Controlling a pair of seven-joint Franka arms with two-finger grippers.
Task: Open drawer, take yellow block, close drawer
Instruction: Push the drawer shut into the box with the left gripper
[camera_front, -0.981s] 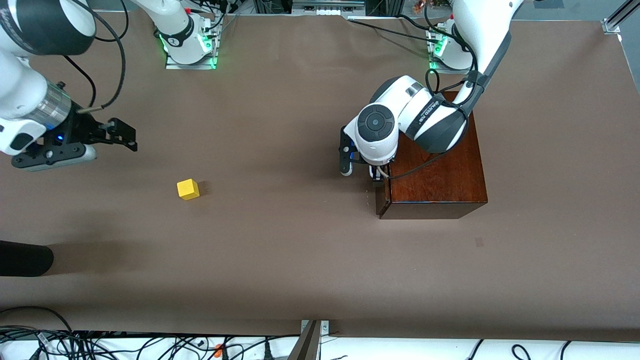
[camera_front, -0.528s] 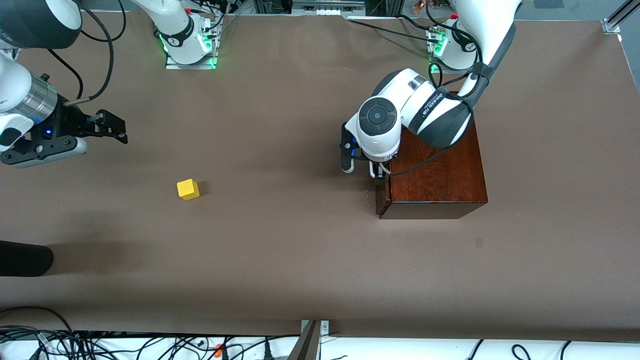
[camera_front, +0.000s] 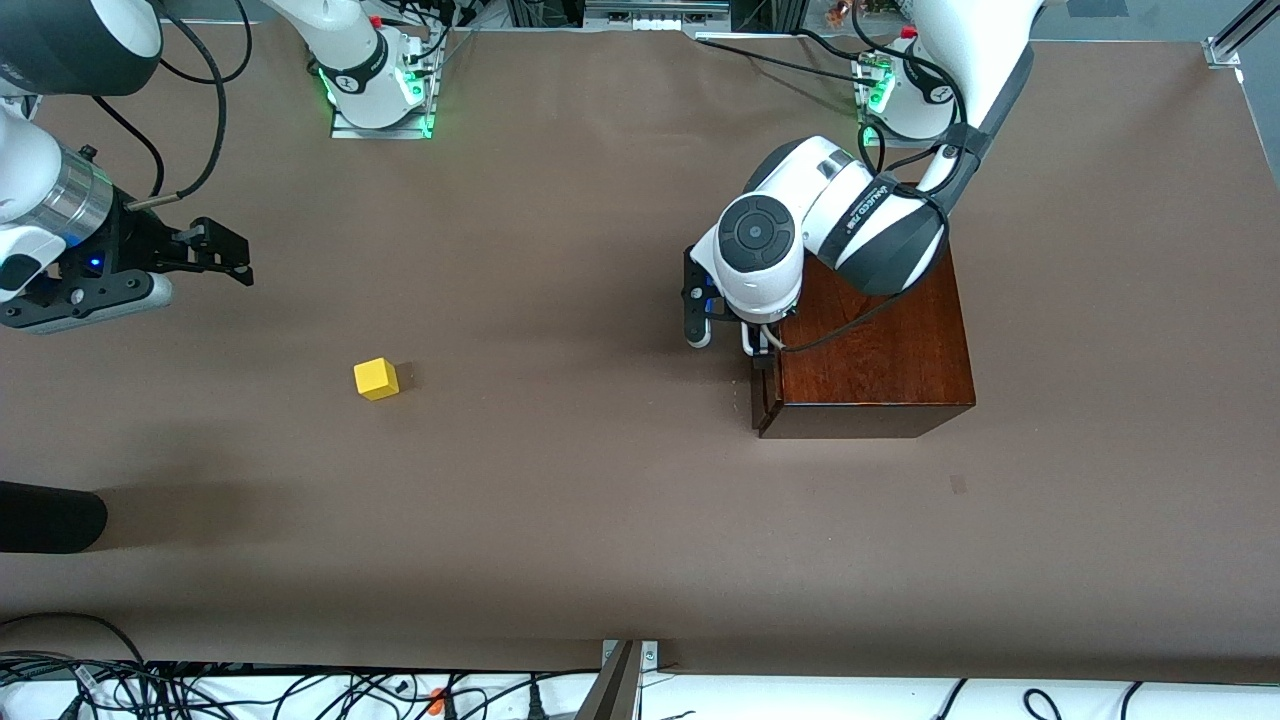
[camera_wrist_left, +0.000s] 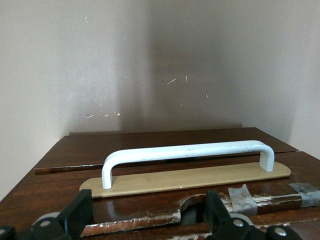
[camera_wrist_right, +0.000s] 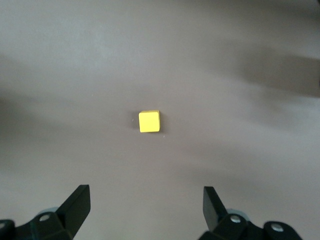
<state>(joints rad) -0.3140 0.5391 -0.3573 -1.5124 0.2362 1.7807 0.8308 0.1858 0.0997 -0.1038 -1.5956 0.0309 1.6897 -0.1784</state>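
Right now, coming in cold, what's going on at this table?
The left gripper sits open at the front of the dark wooden box, facing the drawer and its white handle, holding nothing. The drawer looks shut. The yellow block lies alone on the bare table, toward the right arm's end. The right gripper hangs open in the air above the table near the block, which shows between its fingers in the right wrist view.
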